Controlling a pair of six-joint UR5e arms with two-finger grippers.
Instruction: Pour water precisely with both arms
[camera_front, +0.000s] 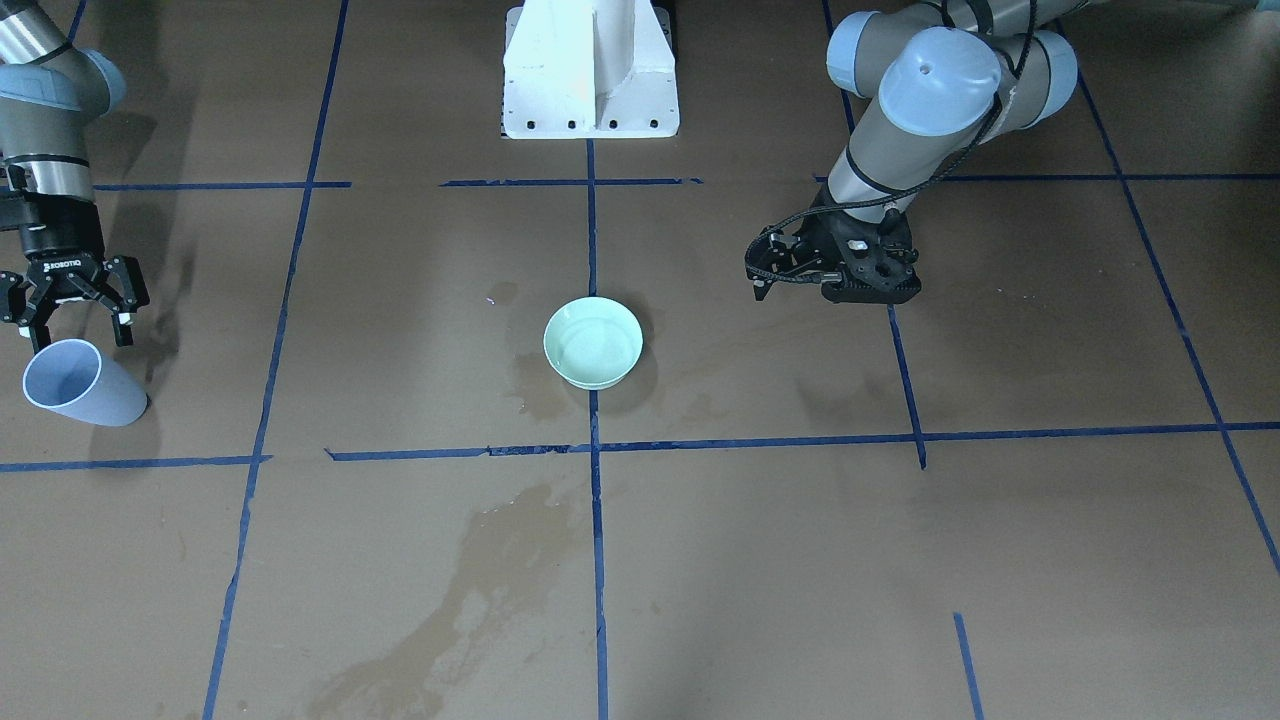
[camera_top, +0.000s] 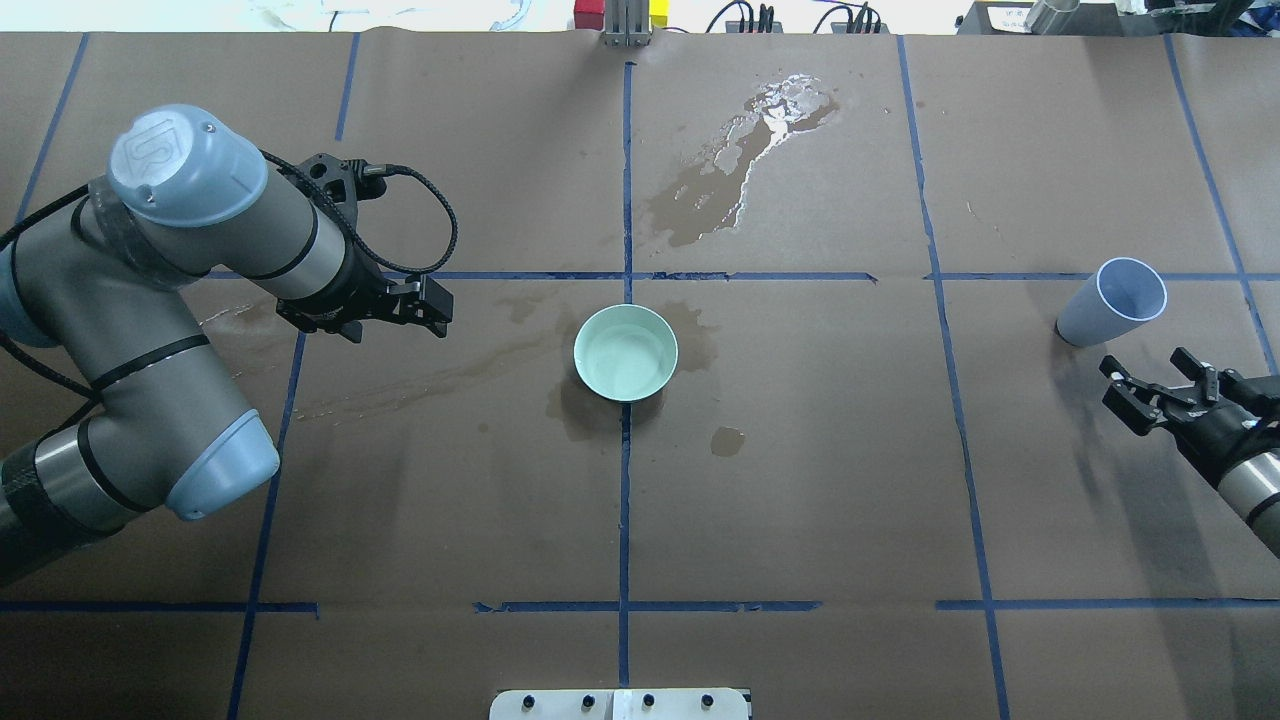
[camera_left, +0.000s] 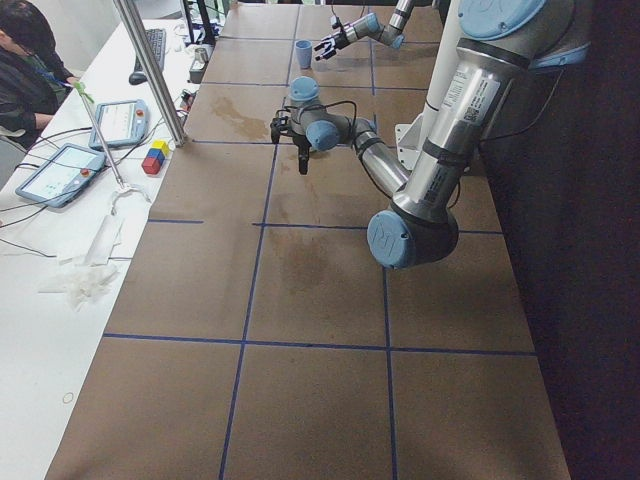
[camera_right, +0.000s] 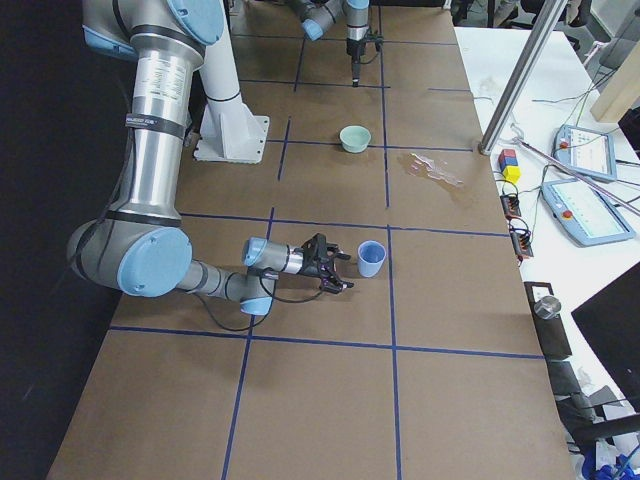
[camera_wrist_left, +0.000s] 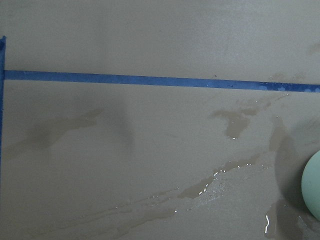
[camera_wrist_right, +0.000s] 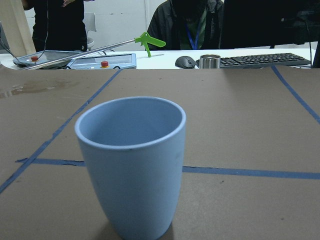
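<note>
Pale-blue plastic cup (camera_top: 1112, 302) stands upright on the brown paper-covered tabletop (camera_top: 800, 480), far out on the robot's right and well apart from the mint-green round bowl (camera_front: 590, 378) at the centre. The right claw (camera_front: 80, 330) lies level and low just short of the cup, fingers spread wide, holding nothing. The cup sits straight ahead of it with its long axis vertical, so a forward slide would likely put a finger on either side of the wall. The wrist view shows no liquid in the cup, though its bottom is hidden. The water (camera_top: 628, 358) seems to sit in the bowl as a faint sheen, and wet stains (camera_top: 740, 170) darken the paper beyond it. The left claw (camera_top: 425, 303) hangs near the bowl's left side — it is wide open. The right arm is much the nearer to the cup.
</note>
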